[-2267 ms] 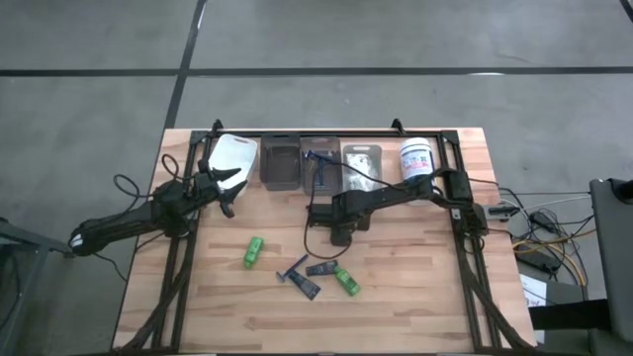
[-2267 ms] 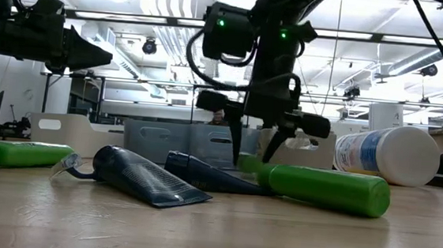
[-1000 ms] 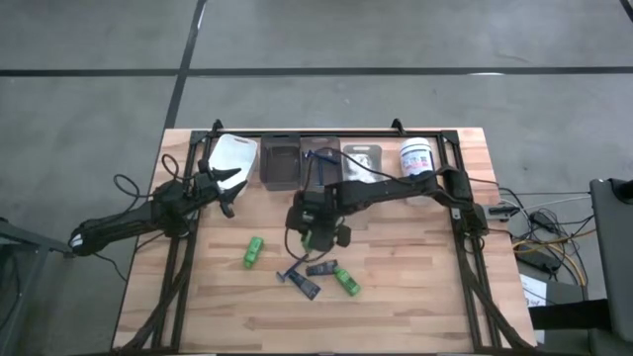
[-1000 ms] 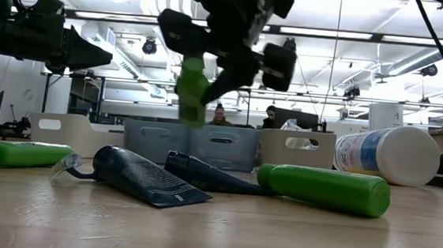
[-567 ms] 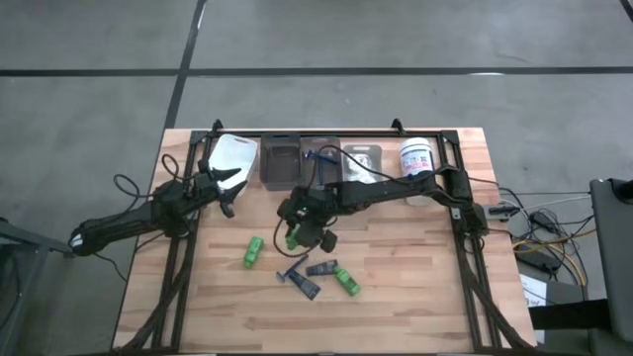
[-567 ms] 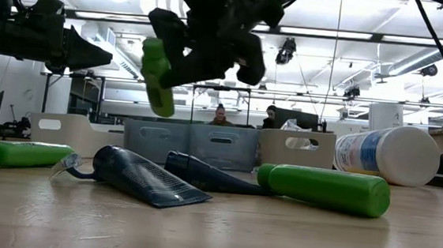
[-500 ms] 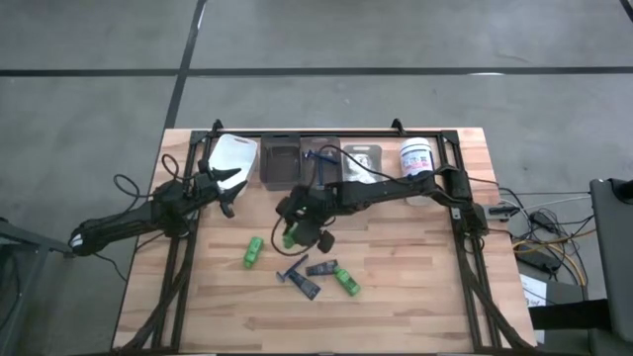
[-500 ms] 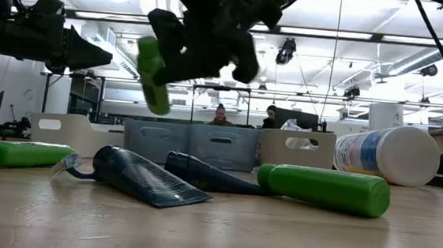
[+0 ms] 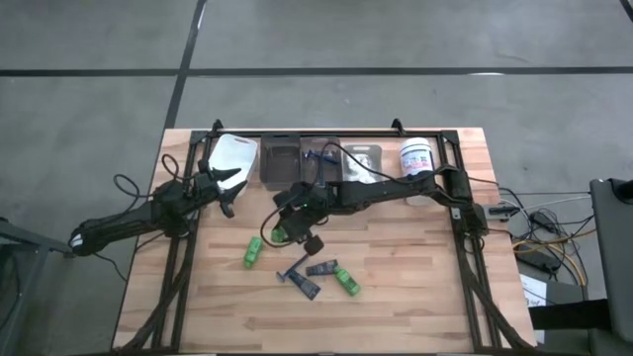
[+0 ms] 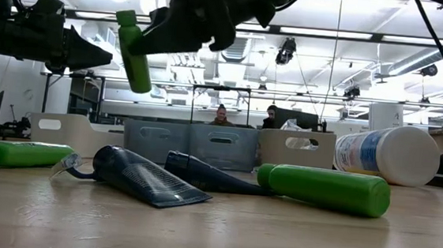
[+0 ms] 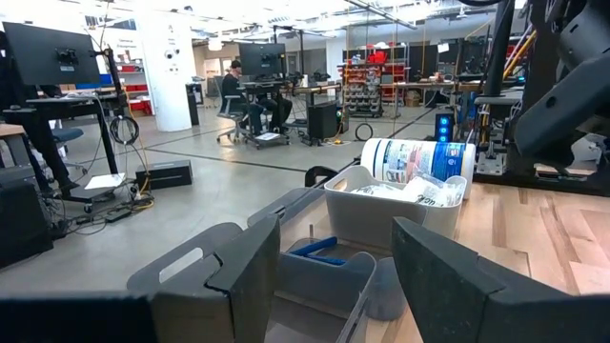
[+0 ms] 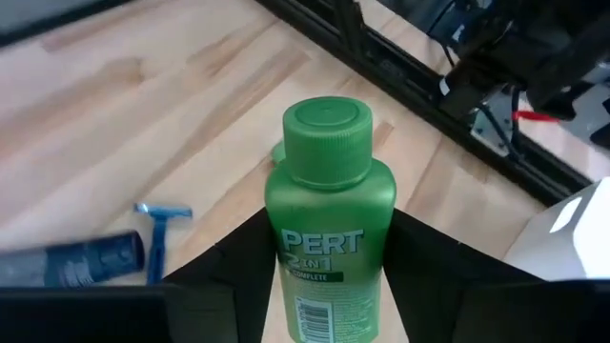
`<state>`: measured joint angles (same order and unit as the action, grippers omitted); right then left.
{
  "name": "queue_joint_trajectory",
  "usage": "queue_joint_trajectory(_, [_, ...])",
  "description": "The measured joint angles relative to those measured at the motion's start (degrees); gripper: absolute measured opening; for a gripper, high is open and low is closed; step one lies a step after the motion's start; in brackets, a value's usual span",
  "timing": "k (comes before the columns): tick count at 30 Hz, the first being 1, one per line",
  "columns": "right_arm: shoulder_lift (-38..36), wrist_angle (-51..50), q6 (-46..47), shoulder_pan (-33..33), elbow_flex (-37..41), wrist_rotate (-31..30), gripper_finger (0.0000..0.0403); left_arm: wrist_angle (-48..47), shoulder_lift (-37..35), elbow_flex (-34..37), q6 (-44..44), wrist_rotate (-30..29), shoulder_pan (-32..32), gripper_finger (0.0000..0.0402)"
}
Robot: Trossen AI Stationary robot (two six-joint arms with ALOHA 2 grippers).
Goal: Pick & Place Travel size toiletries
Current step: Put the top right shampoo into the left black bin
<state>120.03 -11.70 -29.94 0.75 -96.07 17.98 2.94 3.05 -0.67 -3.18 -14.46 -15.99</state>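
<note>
Green bottle cap-up, slightly tilted

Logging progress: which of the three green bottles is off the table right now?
The bottle clamped in the right gripper, held in the air left of centre. The other two, left and right, lie on the table.

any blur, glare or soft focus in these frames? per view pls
Low view: bright ceiling lights backlight the right tool, leaving it a dark silhouette; its small green plastic bottle stays readable.
Right wrist view: the bottle's label is sharp, the blue plastic razor on the wooden table slightly soft.
Left wrist view: the left tool's near fingers look soft, the room behind sharper.
High view: evenly lit, no glare.
</note>
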Motion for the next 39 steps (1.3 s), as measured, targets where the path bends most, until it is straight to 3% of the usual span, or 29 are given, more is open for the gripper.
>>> queue_joint_trajectory(6, [0.00, 0.81, 10.43, -0.07, 0.02, -0.90, 0.0173, 0.00, 0.00, 0.00, 0.00, 0.02, 0.00, 0.0207])
queue_joint_trajectory(14, [0.00, 1.32, 13.39, -0.30, 0.04, -4.79, 0.0153, 0.00, 0.00, 0.00, 0.00, 0.02, 0.00, 0.0206])
queue_joint_trajectory(23, [0.04, -0.99, 14.13, -2.47, 0.38, -4.89, 0.0180, 0.00, 0.00, -0.01, 0.00, 0.01, 0.00, 0.0206])
queue_joint_trajectory(29, [0.04, -1.33, 16.16, -4.03, 0.48, -5.59, 0.0173, 0.00, 0.00, -0.01, 0.00, 0.01, -0.01, 0.0207])
queue_joint_trajectory(39, [0.04, -1.36, 19.87, -4.22, 0.31, -21.06, 0.0172, 0.97, 0.00, 0.04, 4.05, 0.49, 0.04, 0.0207])
